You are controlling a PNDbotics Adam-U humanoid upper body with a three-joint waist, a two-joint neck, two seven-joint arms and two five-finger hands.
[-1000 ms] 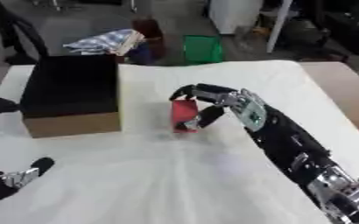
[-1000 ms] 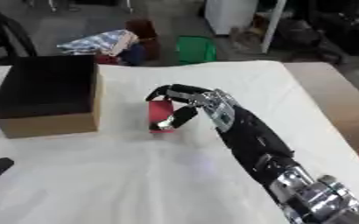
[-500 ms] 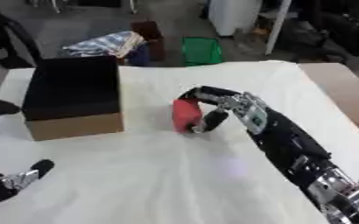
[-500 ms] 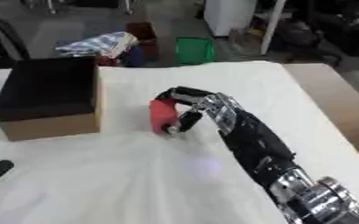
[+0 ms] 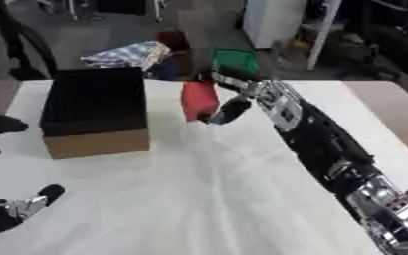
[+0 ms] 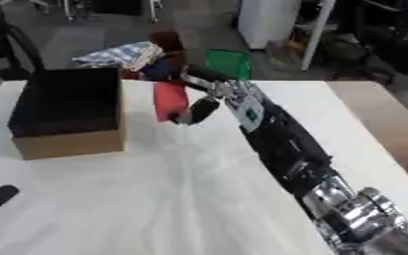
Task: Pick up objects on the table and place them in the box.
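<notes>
The white table (image 5: 199, 199) holds a cardboard box (image 5: 96, 112) near its far left corner. Only the left eye view shows the left hand (image 5: 16, 206) well, fingers straight. The right hand (image 5: 234, 97) pinches a red object (image 5: 199, 99), lifted just right of the box.

Matt white cloth over table (image 5: 199, 199), creased. Cardboard box (image 5: 96, 114) — brown outside, matt black inside. Red object (image 5: 199, 98) looks smooth, matt. Right hand (image 5: 242, 94) — black plastic w/ silver metal.

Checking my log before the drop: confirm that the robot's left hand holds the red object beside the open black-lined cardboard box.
Wrong hand. The right hand holds the red object beside the open black-lined cardboard box, as the left eye view shows; the left hand rests near the lower left corner.
</notes>
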